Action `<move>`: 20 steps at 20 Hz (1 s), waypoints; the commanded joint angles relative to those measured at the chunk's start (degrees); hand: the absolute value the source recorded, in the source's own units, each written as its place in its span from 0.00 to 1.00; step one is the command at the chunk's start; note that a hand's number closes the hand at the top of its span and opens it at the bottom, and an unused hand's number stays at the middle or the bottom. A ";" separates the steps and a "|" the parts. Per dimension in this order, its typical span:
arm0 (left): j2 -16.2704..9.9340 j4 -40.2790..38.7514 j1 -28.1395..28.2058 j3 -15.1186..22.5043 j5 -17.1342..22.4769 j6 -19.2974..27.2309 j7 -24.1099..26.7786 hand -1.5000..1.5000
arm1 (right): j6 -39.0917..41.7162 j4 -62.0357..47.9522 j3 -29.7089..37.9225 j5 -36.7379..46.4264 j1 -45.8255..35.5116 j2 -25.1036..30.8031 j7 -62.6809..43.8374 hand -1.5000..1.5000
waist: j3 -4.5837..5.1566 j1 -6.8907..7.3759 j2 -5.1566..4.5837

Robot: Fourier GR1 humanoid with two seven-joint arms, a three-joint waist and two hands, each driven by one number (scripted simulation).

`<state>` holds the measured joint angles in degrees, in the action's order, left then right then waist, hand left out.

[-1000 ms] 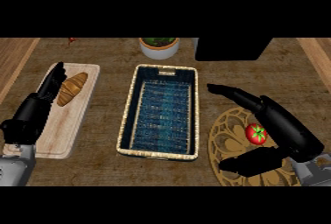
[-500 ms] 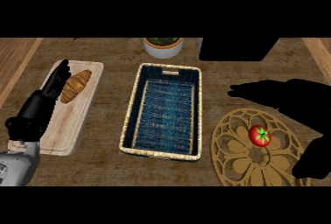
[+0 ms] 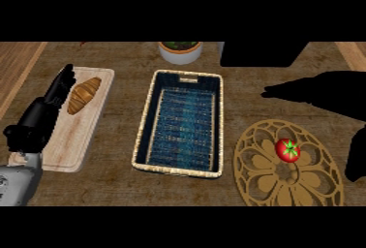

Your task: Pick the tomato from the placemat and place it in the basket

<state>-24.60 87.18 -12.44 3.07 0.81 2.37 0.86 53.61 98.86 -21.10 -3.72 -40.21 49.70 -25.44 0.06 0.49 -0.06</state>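
Right robot hand point(image 3: 325, 92) risen since before, spread open above tomato point(image 3: 288, 149) on placemat point(image 3: 286, 181); basket point(image 3: 182, 126) beside

Red tomato point(image 3: 288, 149) with a green top, tan floral cutout placemat point(image 3: 266, 177), straw basket point(image 3: 148, 127) lined dark blue, golden-brown croissant point(image 3: 83, 95), pale wooden board point(image 3: 66, 145).

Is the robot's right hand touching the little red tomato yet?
Apart. In the head view, the black right hand sits above and right of the small red tomato, with bare round tan placemat between them.
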 commanded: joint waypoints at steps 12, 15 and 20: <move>1.21 0.28 -1.48 -2.81 -2.14 -2.55 -1.29 0.50 | -0.71 -8.91 -7.97 28.45 7.09 -8.10 15.53 0.00 | -0.10 -0.06 -0.07; 4.47 3.62 2.22 -0.44 -5.06 -0.41 -1.19 0.50 | 0.01 -13.61 -6.81 32.56 5.59 -7.52 21.06 0.00 | -0.08 0.05 -0.03; 2.71 -1.80 -1.62 -5.26 -2.10 -4.12 -0.16 0.50 | -5.63 -11.26 -8.33 39.22 12.96 -5.75 26.04 0.00 | -0.07 -0.68 0.06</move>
<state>-21.84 87.88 -12.36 -0.17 -1.87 -0.52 0.63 50.19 85.10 -29.11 31.28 -31.91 42.93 -2.34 -0.03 0.36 -0.12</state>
